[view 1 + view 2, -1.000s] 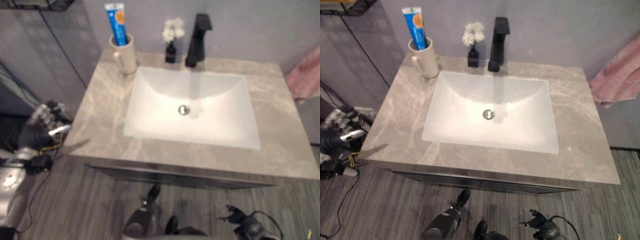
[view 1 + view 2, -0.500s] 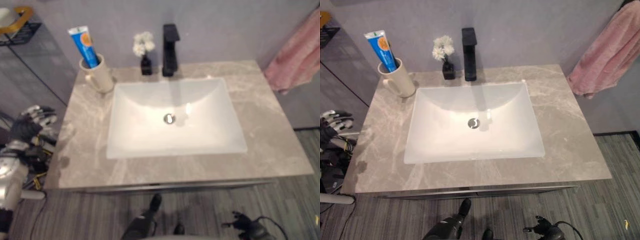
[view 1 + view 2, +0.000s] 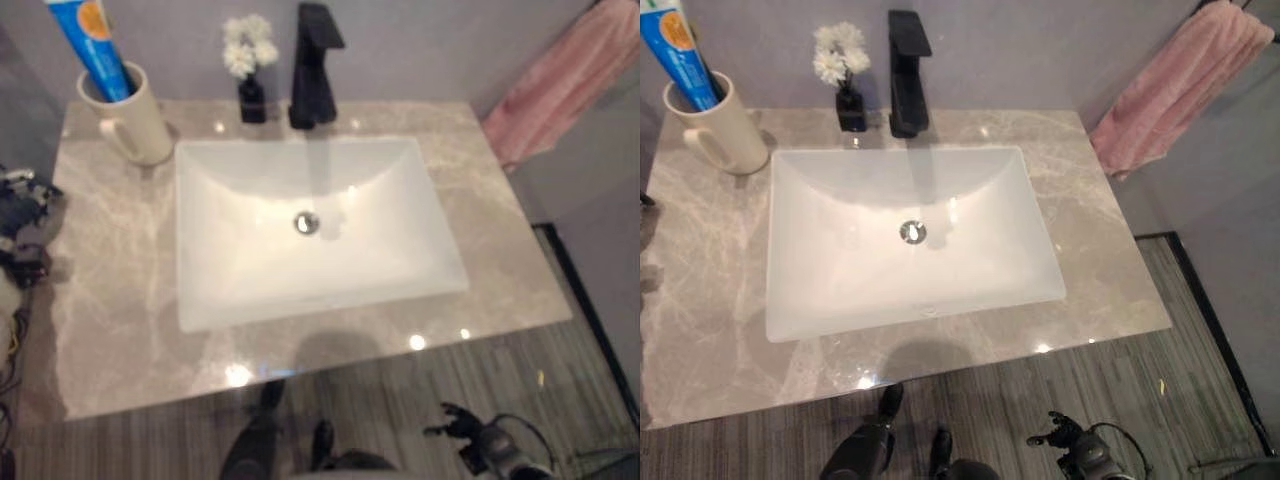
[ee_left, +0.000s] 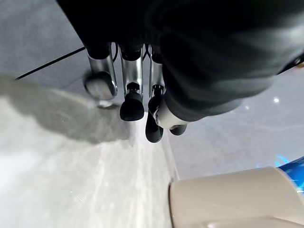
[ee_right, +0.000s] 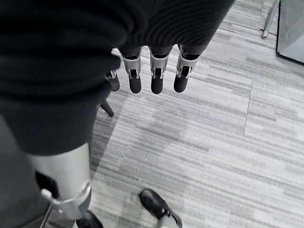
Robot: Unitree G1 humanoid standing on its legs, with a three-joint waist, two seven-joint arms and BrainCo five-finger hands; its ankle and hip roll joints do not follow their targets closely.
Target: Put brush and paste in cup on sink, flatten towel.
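Left robot hand [image 3: 22, 215] at the near-left edge of the surface, right robot hand [image 5: 152, 76] low over the floor, both holding nothing.

The left robot hand's fingers [image 4: 131, 97] are nearly closed and held almost level over the marble surface [image 3: 700, 330], just beside the cream cup [image 3: 715, 125]; the right robot hand's fingers [image 5: 157, 78] point straight down. The blue paste tube [image 3: 680, 50] already stands upright in the cup at the back-left corner of the surface, beside the white sink basin [image 3: 840, 300]. Whether a brush is in the cup too, I cannot tell. The pink towel [image 3: 1175, 85] hangs bunched and creased on the wall to the right, so flattening it seems to be what is left.
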